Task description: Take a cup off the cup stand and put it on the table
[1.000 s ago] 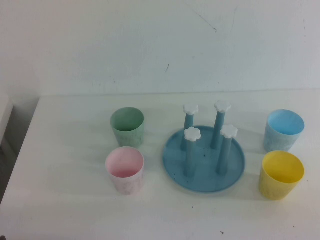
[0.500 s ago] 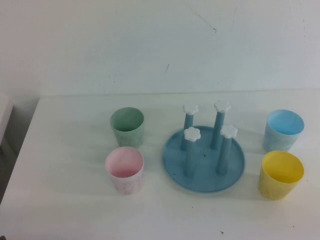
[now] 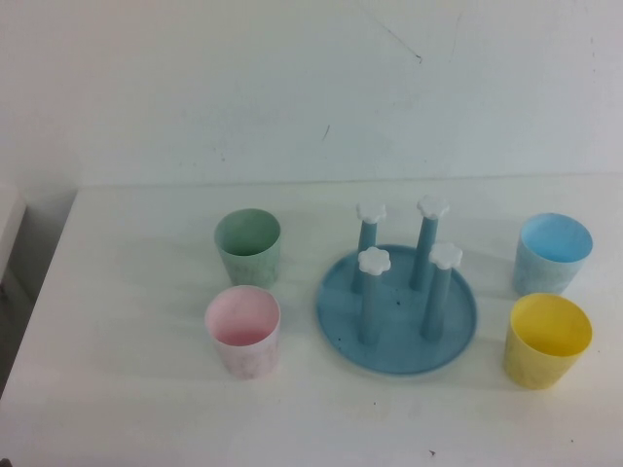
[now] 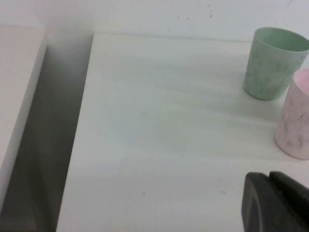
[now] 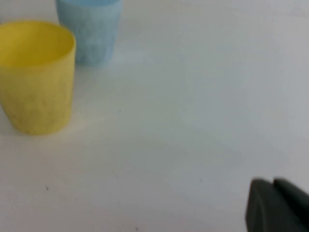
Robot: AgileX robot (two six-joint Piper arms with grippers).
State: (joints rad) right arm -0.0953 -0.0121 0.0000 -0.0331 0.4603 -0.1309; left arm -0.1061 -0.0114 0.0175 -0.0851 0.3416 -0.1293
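Note:
The light blue cup [image 3: 553,253] stands upright on the white table [image 3: 136,389] at the right, clear of the cup stand [image 3: 399,342]. The stand's four pegs with white flower caps [image 3: 374,260] carry no cups. The blue cup also shows in the right wrist view [image 5: 89,31], behind the yellow cup. Neither arm shows in the high view. My left gripper [image 4: 270,176] is shut and empty, well above the table near the pink cup. My right gripper [image 5: 273,182] is shut and empty, over bare table away from the yellow and blue cups.
A green cup [image 3: 248,246] and a pink cup [image 3: 242,331] stand left of the stand; they also show in the left wrist view [image 4: 273,63] [image 4: 295,121]. A yellow cup [image 3: 547,341] [image 5: 36,77] stands in front of the blue one. The table's left edge [image 4: 82,145] borders a dark gap.

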